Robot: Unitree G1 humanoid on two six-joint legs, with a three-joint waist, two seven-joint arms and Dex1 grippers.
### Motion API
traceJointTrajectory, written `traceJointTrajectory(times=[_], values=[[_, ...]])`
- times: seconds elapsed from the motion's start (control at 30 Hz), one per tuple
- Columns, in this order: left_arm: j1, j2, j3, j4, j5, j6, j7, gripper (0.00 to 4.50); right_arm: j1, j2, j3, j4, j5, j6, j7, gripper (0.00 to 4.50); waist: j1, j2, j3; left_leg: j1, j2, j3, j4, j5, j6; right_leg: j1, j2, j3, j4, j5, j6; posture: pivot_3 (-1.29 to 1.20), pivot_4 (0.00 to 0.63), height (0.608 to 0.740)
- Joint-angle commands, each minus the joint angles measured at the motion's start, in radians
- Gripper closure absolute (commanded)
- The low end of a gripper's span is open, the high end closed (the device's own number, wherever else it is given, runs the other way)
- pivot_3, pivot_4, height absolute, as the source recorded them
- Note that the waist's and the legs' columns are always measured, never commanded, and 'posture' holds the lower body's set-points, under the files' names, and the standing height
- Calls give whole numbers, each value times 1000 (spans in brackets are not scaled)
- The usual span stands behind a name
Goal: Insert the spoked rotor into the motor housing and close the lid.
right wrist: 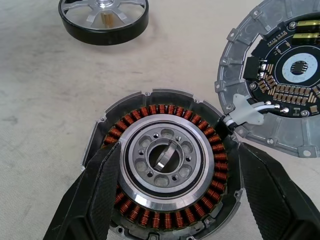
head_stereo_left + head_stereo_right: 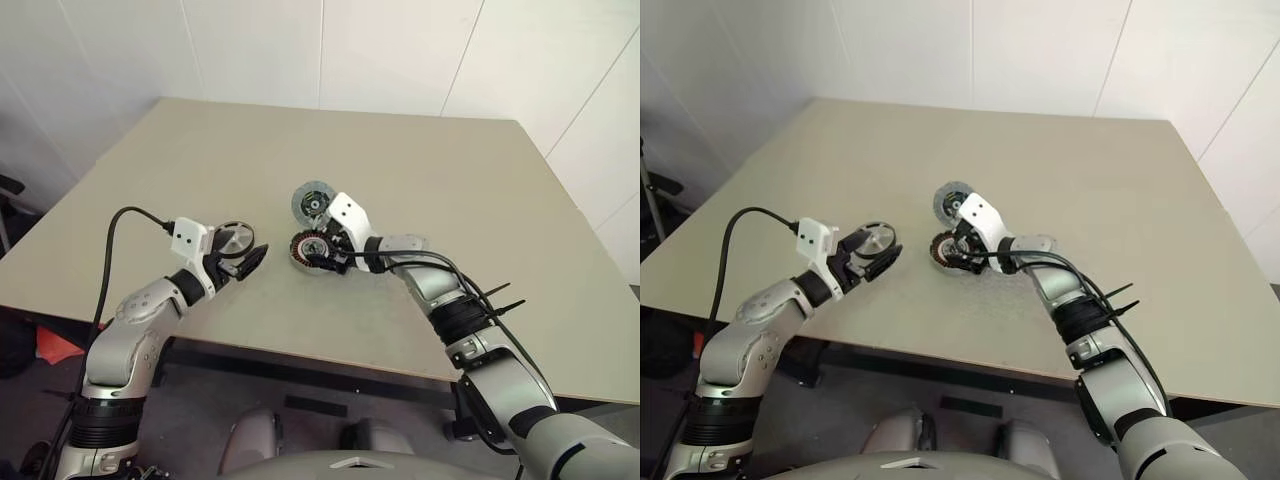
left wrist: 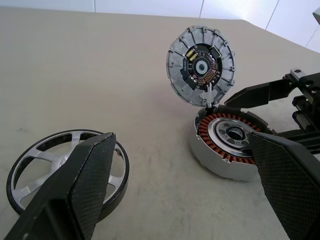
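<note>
The motor housing point(image 1: 167, 167) sat between the right gripper's point(image 1: 170, 200) spread fingers. The spoked rotor point(image 3: 65, 175) lay beside the left gripper point(image 3: 185, 200), which reached level with fingers spread wide.

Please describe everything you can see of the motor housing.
The motor housing is a round shallow metal shell lying flat on the table. Copper-coloured windings ring a silver centre with small holes. No rotor is inside. White wires join it to the lid, tilted up beside it. The right gripper's open fingers flank it.

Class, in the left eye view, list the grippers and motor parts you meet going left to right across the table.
left gripper → spoked rotor → motor housing → right gripper; the lid overlaps, so it is left out.
</note>
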Motion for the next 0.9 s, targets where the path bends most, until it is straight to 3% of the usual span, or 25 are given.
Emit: traceJointTrajectory(times=[0.03, 0.2, 0.47, 0.73, 0.9], values=[[-7, 2, 4, -26, 2, -17, 1, 0, -11, 8, -39, -55, 23, 0, 2, 456, 0, 0, 0, 0, 0, 0, 0, 0, 0, 0, 0, 0, 0, 0, 0, 0, 0, 740], [-8, 0, 1, -22, 6, -18, 0, 0, -8, 16, -44, -62, 19, 1, 6, 1637, 0, 0, 0, 0, 0, 0, 0, 0, 0, 0, 0, 0, 0, 0, 0, 0, 0, 740], [-7, -2, 2, -21, 10, -19, 3, 0, -4, 18, -38, -63, 12, -4, 20, 4396, 0, 0, 0, 0, 0, 0, 0, 0, 0, 0, 0, 0, 0, 0, 0, 0, 0, 740], [-4, -2, 2, -25, 11, -16, 5, 0, 5, 28, -30, -72, 5, -4, 30, 4479, 0, 0, 0, 0, 0, 0, 0, 0, 0, 0, 0, 0, 0, 0, 0, 0, 0, 740], [-5, -1, 2, -24, 11, -16, 3, 0, -3, 46, -35, 28, -16, -32, -1, 4479, 0, 0, 0, 0, 0, 0, 0, 0, 0, 0, 0, 0, 0, 0, 0, 0, 0, 740]])
